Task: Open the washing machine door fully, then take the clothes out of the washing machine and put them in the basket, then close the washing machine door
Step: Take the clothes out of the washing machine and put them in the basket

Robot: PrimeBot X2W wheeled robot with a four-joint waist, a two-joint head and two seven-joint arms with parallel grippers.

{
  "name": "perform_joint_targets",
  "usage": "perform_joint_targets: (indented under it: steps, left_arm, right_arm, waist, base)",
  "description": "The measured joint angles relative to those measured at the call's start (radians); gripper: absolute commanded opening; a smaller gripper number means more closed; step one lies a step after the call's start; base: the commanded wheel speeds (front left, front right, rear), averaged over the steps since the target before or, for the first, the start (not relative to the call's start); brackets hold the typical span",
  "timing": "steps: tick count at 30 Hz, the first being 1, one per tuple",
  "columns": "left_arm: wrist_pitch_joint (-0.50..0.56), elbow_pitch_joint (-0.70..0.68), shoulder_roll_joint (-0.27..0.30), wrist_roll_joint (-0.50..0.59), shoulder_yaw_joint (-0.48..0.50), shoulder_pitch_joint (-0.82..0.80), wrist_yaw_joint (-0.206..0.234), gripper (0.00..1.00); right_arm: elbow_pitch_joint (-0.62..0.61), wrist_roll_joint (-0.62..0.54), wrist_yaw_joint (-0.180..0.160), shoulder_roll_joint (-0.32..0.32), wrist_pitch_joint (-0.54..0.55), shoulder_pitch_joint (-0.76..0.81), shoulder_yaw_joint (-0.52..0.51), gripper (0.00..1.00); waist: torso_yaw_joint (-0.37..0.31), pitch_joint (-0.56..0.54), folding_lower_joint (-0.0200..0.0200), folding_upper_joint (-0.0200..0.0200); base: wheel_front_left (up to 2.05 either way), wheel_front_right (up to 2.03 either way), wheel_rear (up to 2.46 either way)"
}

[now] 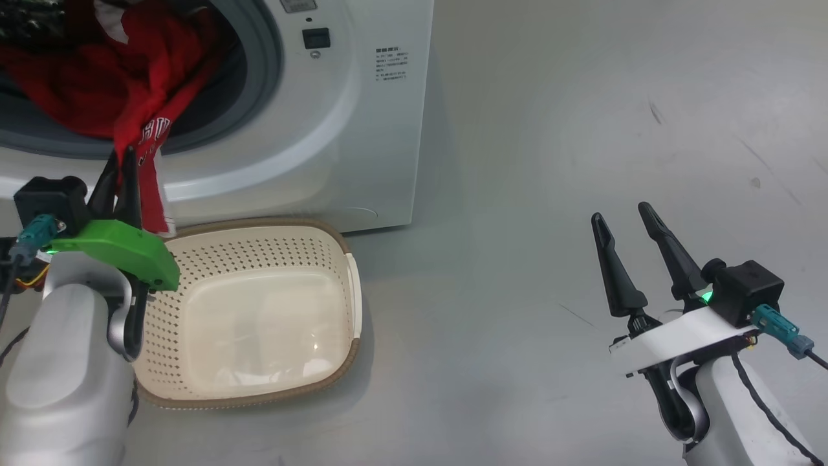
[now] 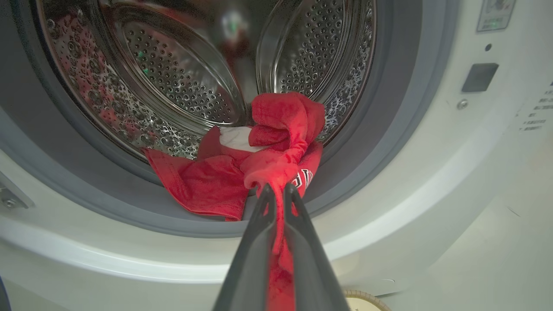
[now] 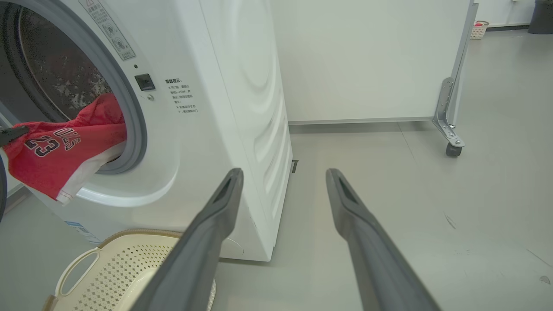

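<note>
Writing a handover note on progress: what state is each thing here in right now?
washing machine, open at the front, drum exposed
clothes, partly pulled out, hanging over the opening's lower edge
basket, upright on the floor before the machine, empty
left gripper, shut on the clothes
right gripper, open, holding nothing
</note>
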Motion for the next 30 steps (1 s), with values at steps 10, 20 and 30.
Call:
perform_joint_targets:
  steps: [10,20,30]
  left_arm:
    - [-0.046,-0.068,-0.002,0.025,-0.035,0.140,-0.008,0.00]
    - [-0.065,-0.206,0.000,0.056,-0.041,0.222,-0.007,0.00]
    - [-0.068,-0.371,-0.012,0.047,0.007,0.294,0.016,0.00]
  right_arm:
    - [0.016,0.000,0.000,0.000,0.000,0.042,0.005,1.00]
    - [0.025,0.000,0.000,0.006,0.000,0.082,0.010,1.00]
    - [0.025,0.000,0.000,0.019,0.000,0.101,0.032,1.00]
  waist:
    - [0.066,-0.108,0.0000,0.0000]
    - [0.099,-0.180,0.0000,0.0000]
    - [0.105,-0.218,0.0000,0.0000]
  base:
    - [0.00,0.00,0.00]
    - [0.00,0.00,0.00]
    - [0.00,0.00,0.00]
